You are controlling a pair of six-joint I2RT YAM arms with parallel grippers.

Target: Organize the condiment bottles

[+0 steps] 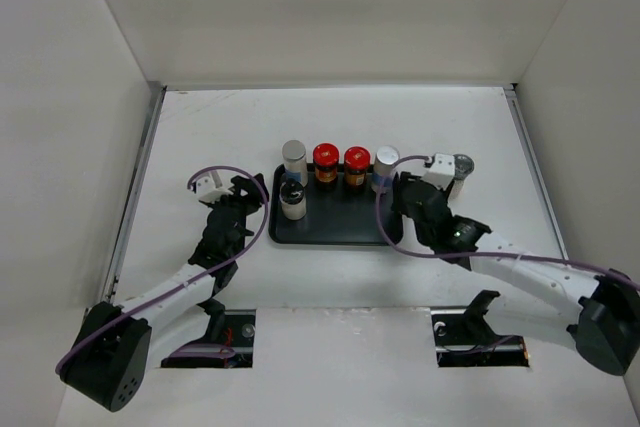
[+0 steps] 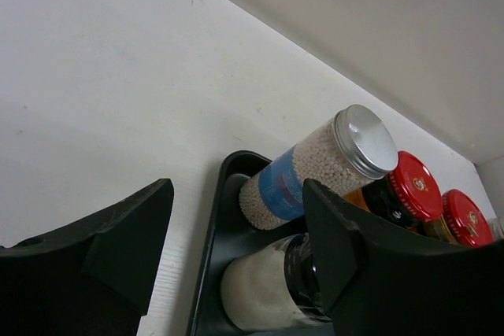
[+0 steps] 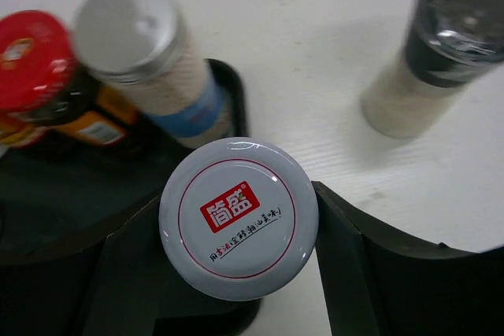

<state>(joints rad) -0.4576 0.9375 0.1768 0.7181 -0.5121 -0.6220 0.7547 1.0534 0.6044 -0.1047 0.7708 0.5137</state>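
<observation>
A black tray [image 1: 340, 230] holds a silver-capped, blue-labelled jar [image 1: 293, 155], two red-capped jars [image 1: 325, 157] [image 1: 356, 160] and a pale-capped, blue-labelled jar [image 1: 386, 159] in a back row. A shaker [image 1: 293, 203] stands in front at the left. My left gripper [image 1: 258, 197] is open and empty at the tray's left edge; the shaker [image 2: 268, 289] shows beside its right finger. My right gripper [image 3: 239, 230] is shut on a white-capped bottle [image 3: 239, 218] at the tray's right front corner; in the top view my right gripper [image 1: 408, 202] hides this bottle. A grey-topped shaker [image 1: 462, 167] stands off the tray.
White walls enclose the table on the left, back and right. The grey-topped shaker [image 3: 441, 53] stands on bare table just right of the tray's right edge [image 3: 236, 92]. Two dark cutouts sit at the near edge by the arm bases.
</observation>
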